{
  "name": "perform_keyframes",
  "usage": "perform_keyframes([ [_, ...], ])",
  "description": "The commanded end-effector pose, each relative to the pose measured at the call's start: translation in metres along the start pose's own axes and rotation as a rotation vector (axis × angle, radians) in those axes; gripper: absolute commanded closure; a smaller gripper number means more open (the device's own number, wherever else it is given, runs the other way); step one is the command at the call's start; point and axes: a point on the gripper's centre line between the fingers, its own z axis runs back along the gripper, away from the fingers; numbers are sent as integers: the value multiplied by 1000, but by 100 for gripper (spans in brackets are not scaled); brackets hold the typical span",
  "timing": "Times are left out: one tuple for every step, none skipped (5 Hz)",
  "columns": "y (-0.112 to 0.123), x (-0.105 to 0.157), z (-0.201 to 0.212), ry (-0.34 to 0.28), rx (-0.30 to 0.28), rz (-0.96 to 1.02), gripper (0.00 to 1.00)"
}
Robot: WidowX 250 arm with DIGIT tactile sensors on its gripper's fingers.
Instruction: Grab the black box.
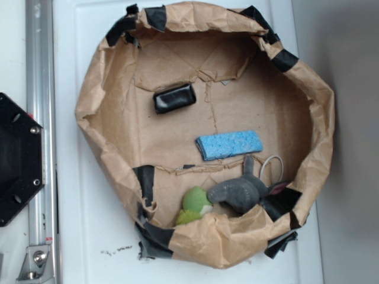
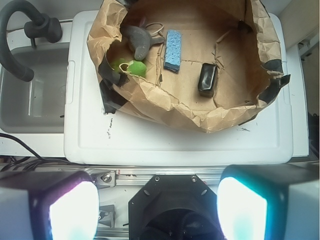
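The black box (image 1: 174,98) is a small glossy block lying on the floor of a brown paper nest, toward its upper left. In the wrist view the black box (image 2: 207,79) lies far ahead, at the right inside the nest. My gripper (image 2: 159,210) hangs high above the robot base, well short of the nest, with its two fingers (image 2: 70,210) wide apart and nothing between them. The gripper does not show in the exterior view.
A blue sponge (image 1: 230,145), a grey plush toy (image 1: 243,190) and a green ball (image 1: 194,201) lie in the brown paper nest (image 1: 106,112), which has raised walls edged with black tape. It sits on a white lid (image 2: 175,140). A sink (image 2: 30,100) lies to the left.
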Motion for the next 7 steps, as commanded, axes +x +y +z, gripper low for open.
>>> perform_keyframes([
  [0,0,0,0,0,0,0],
  [32,51,-6,-65,103,140,0],
  [48,89,-6,-117,153,123,0],
  [66,109,-26,-83,140,179,0],
  [63,115,-71,-48,114,171,0],
  [67,123,-105,-31,107,187,0],
  [67,123,-105,-31,107,187,0],
])
